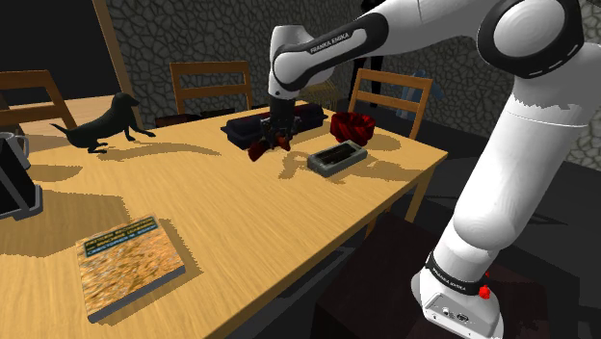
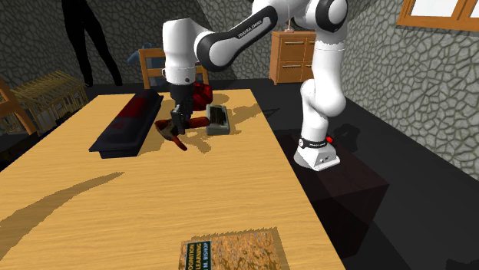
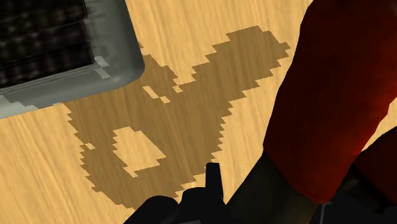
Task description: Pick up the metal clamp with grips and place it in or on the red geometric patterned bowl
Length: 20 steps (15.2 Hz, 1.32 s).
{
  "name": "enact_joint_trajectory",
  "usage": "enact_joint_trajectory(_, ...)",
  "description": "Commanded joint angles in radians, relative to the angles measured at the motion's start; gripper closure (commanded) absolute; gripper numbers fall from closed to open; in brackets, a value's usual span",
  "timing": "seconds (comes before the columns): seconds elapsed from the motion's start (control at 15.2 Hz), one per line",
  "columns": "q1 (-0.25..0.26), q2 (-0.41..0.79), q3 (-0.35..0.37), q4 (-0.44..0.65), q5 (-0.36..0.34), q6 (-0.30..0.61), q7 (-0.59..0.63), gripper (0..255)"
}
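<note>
— Where's the clamp (image 1: 258, 150)?
— Clasped in the end effector (image 1: 276, 135), raised off the tabletop (image 1: 241, 212), near the grey tray (image 1: 337, 158) with its dark inside.
— The red bowl (image 1: 352, 127)?
— Just behind that tray, apart from the clamp.

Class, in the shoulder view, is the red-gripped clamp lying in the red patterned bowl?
No: the red-gripped clamp hangs in the black jaws, apart from the red patterned bowl.
</note>
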Motion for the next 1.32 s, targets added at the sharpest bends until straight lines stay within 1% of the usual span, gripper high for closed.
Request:
enact_joint_trajectory(0.0, 0.000, -0.009, 0.000, 0.016, 0.002, -0.025, 0.000, 255)
enact_joint_trajectory(1.25, -0.001, -0.040, -0.001, 0.231, 0.008, -0.269, -0.005, 255)
